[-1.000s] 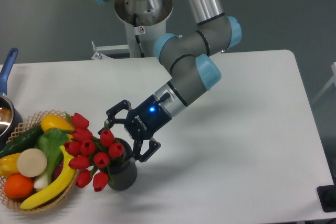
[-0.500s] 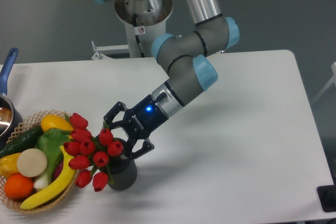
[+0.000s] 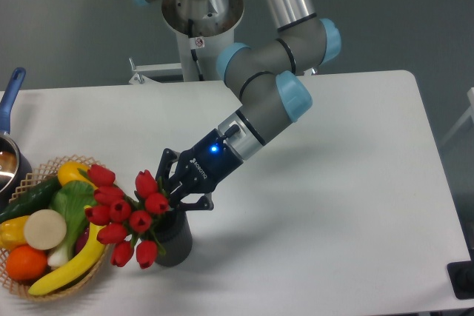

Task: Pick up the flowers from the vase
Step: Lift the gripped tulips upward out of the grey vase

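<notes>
Since a second ago my jaws have gone from spread wide beside the flowers (image 3: 122, 214) to drawn in narrow on the bunch, and the buds have shifted: the upper ones now stand higher and closer to my fingers, the whole cluster sitting a little further toward the basket (image 3: 33, 284).

Fixed camera, the only view. My gripper (image 3: 176, 192) comes in at a slant from the upper right, blue light lit on its body. The jaws are closed down on the stem end of the flowers, just above the mouth of the vase (image 3: 172, 239); the actual contact on the stems is hidden behind the buds and my own fingers. Two or three red buds lie directly against my fingertips, on the side away from my wrist. The remainder of the bunch fans out beyond and below my jaws, overhanging the vase rim and reaching over the basket edge.

The vase stands upright on the table (image 3: 333, 205), directly beneath my jaws. The stems are still in it.

The basket lies beyond the flowers, holding a banana (image 3: 70, 265), an orange (image 3: 26, 262) and other produce. A pan (image 3: 9, 155) with a blue handle sits at the far edge beyond that.
</notes>
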Controlling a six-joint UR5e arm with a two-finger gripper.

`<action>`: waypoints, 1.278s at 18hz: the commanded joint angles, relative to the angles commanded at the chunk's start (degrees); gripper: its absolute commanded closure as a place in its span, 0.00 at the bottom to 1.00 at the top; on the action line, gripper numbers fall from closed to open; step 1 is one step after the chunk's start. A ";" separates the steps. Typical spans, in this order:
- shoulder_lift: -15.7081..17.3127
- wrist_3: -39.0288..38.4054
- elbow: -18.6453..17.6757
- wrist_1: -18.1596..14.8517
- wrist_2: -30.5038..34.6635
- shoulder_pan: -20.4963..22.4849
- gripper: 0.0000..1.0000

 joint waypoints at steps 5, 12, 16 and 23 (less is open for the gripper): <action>2.02 -0.70 0.00 -0.09 -4.30 1.58 0.87; 3.52 -4.22 2.54 -0.18 -9.05 2.55 0.86; 3.43 -8.43 5.71 -0.26 -9.32 2.81 0.86; 3.87 -12.30 6.51 -0.26 -11.95 3.78 0.85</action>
